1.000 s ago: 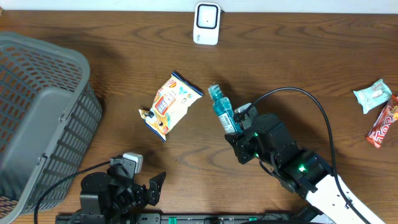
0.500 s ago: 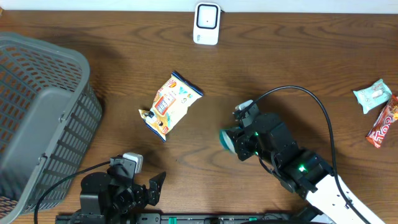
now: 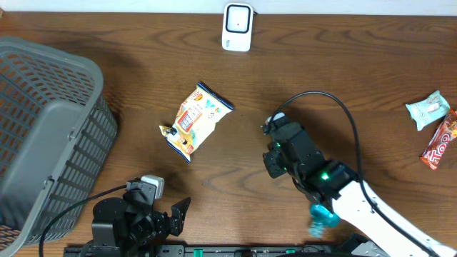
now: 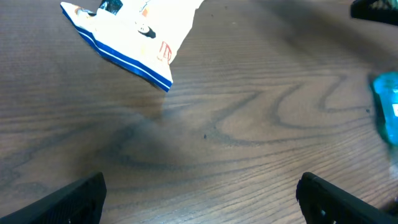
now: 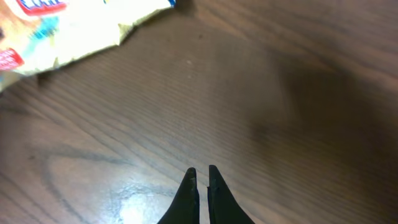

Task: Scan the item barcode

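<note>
At the tips of the right gripper (image 5: 200, 177) the jaws met, pressed together with nothing between them, pointing down at bare wood. Just ahead of them, toward the top left of the wrist view, lay a corner of the snack bag (image 3: 194, 119), white and yellow with a blue edge. The left gripper (image 4: 200, 183) stood with its jaws spread wide, one dark tip at each lower corner of its own view, and it held nothing; it hung low near the front edge of the table (image 3: 143, 64).

The teal bottle (image 3: 321, 214) was in neither gripper. From overhead it showed as a blurred teal shape close to the front edge, right beside the right arm's white link and well behind the closed tips; whether it rested on the wood could not be told. The left wrist camera caught it as a blurred teal patch at its right border.

Farther out, the white scanner (image 3: 237, 27) sat at the table's far edge. A grey basket (image 3: 78, 143) filled the left side. A pale green packet (image 3: 428, 109) and a red bar (image 3: 439, 141) lay together at the right edge.
</note>
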### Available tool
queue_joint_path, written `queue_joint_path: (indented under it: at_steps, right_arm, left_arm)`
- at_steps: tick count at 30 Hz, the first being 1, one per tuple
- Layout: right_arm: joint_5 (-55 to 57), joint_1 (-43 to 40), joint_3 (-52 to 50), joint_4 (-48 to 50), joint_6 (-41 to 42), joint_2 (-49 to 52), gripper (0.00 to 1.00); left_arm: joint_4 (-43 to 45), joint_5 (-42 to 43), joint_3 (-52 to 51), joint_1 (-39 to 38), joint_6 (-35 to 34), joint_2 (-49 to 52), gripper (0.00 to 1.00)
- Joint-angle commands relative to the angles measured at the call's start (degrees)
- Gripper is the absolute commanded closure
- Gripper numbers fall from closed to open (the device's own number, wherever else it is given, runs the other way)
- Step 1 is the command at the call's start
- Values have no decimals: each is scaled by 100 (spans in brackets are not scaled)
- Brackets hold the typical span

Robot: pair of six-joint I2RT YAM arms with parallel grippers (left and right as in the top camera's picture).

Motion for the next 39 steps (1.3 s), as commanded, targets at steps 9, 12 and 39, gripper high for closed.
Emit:
queue_joint_path:
  at_steps: [9, 12, 39]
  right_arm:
    - [498, -63, 1217, -1829, 1453, -671, 50]
    - [1331, -72, 1377, -3388, 3023, -916, 36]
    - [938, -721, -481, -4913, 7097, -807, 1]
  left_arm:
    - [-11, -31, 52, 9, 57, -11, 2]
    - [-11, -33, 52, 9, 57, -11, 2]
    - [-11, -31, 52, 9, 57, -11, 2]
